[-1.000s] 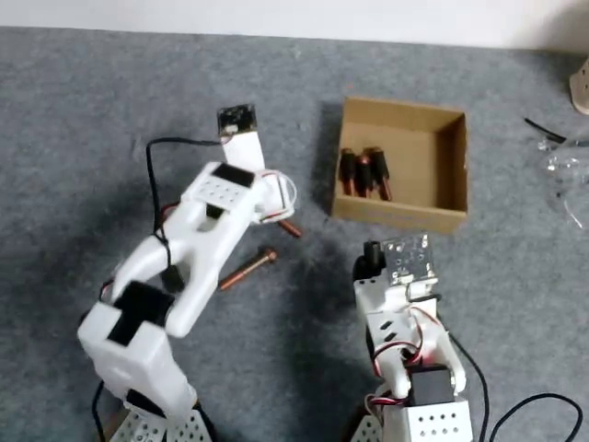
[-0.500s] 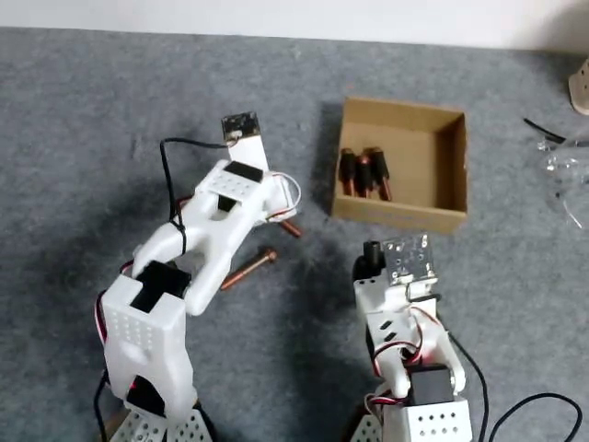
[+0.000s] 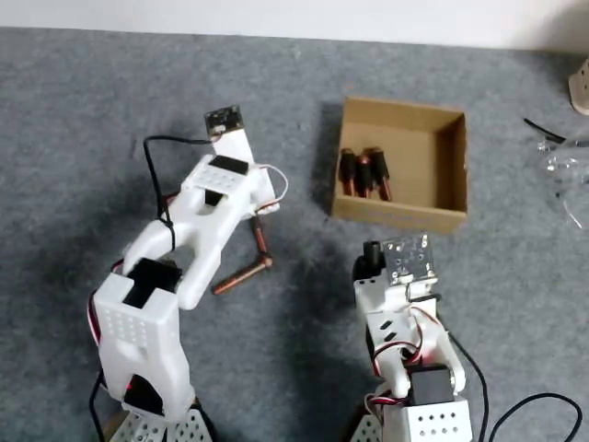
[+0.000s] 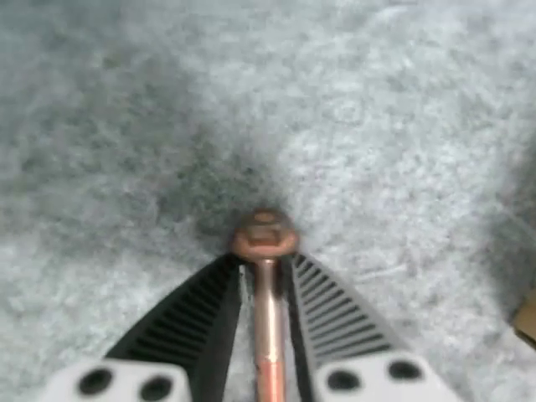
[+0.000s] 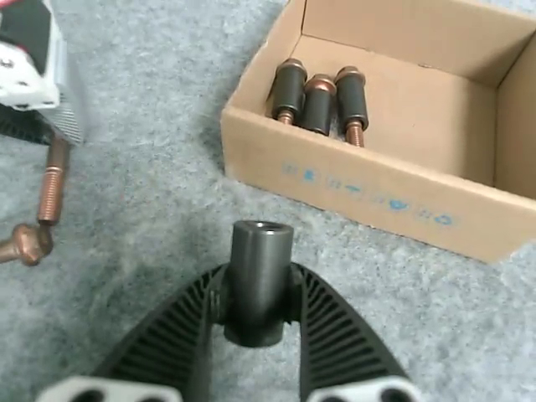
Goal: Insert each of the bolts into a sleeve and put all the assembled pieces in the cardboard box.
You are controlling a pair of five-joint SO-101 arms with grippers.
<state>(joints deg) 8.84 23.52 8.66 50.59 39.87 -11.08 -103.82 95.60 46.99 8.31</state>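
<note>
1. The left end effector (image 4: 265,261) is closed on a bolt (image 4: 268,335), off the cardboard box's (image 3: 398,214) left side.
2. The right end effector (image 5: 255,283) clamps a sleeve (image 5: 260,251) near the box's front wall.
3. Three assembled pieces (image 3: 363,172) lie inside the box.

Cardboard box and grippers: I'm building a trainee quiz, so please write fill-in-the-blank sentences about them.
The cardboard box holds ___ assembled pieces.
The right gripper is shut on a dark ___.
The left gripper grips a copper ___.
Missing: three; sleeve; bolt.
</note>
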